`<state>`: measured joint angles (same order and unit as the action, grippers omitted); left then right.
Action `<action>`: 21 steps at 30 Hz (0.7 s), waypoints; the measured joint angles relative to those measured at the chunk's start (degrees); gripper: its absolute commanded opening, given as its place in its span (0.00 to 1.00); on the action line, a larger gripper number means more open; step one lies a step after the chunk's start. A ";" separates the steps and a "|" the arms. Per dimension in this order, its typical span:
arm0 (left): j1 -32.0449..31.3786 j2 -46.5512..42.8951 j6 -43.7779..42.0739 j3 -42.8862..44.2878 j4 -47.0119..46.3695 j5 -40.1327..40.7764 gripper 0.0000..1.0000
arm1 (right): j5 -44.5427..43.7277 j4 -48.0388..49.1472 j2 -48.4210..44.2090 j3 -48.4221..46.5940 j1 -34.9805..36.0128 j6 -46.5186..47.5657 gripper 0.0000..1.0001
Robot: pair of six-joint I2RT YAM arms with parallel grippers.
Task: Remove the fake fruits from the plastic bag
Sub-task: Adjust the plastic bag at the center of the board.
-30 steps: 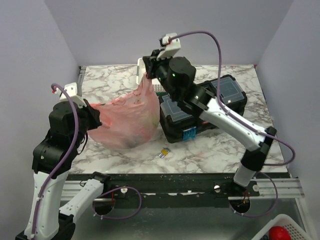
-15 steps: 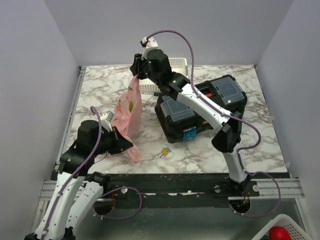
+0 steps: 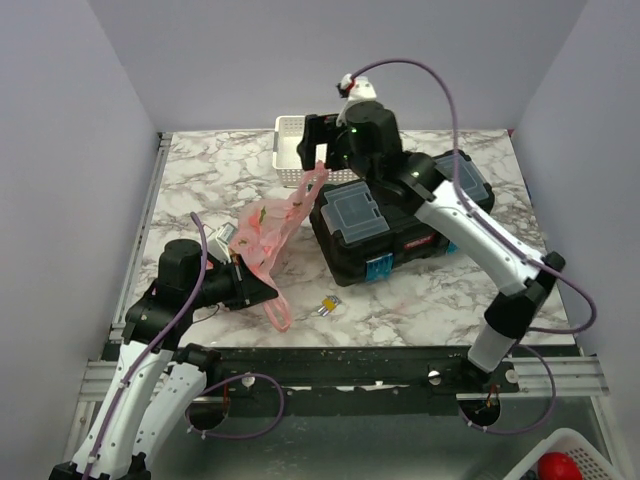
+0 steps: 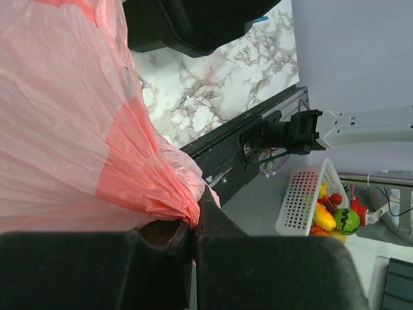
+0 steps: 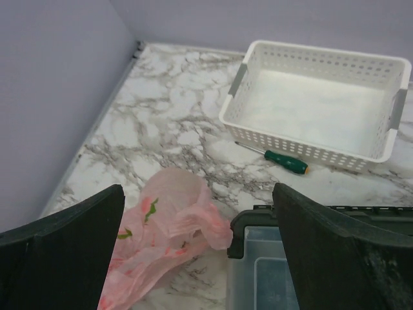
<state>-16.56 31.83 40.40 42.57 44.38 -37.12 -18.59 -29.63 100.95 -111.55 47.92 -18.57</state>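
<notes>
- While our left gripper (image 4: 193, 227) pinches one bag corner, the bag (image 3: 266, 228) lies crumpled on the table (image 3: 200, 180) beside the toolbox (image 3: 380, 225).
- Our right gripper (image 3: 316, 145) hangs above it, jaws wide apart.

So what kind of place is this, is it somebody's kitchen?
Probably not: it looks like a robot test booth. Two robot arms are mounted at the edge of a marble-patterned table, plain lilac walls box it in, and a black toolbox sits on it.
</notes>
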 measured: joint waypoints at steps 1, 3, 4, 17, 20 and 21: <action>0.00 0.02 -0.04 0.00 0.02 -0.02 0.00 | -0.09 0.04 -2.08 0.07 0.02 -0.44 1.00; 0.00 0.04 -0.11 0.00 0.00 -0.02 0.00 | -0.44 0.59 -5.68 0.37 0.02 -1.40 1.00; 0.00 0.04 -0.15 0.00 0.00 -0.04 0.00 | -0.68 1.25 -7.54 1.07 0.02 -2.08 1.00; 0.00 -0.26 -0.72 0.00 -0.13 -0.04 0.00 | 8.46 24.02 -27.85 47.17 4.83 -27.80 0.90; 0.00 0.22 -0.72 -0.15 -0.50 -0.04 0.00 | 8.94 26.43 -24.65 48.72 8.07 -32.72 0.82; 0.00 0.35 -0.72 -0.31 -0.59 -0.04 0.00 | 8.94 27.04 -23.43 48.57 8.87 -34.71 0.81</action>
<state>-16.56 32.18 39.68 42.26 43.79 -37.17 -9.65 -2.59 77.52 -62.98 56.80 -53.28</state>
